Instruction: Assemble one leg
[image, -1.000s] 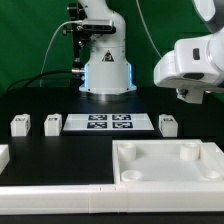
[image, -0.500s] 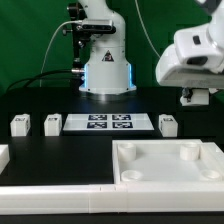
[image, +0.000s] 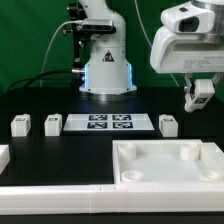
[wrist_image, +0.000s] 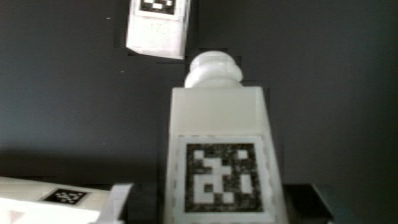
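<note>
Aloft, the tool (image: 203, 97) is clamped tight around one white leg (wrist_image: 217, 130).

Held leg (wrist_image: 217, 120), tagged end in frame

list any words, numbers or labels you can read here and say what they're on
No words, numbers or brand names can be read in either view.
There are black-and-white square tags, which are patterns without letters. They are on the marker board, on the leg held in the gripper, and on another leg.
</note>
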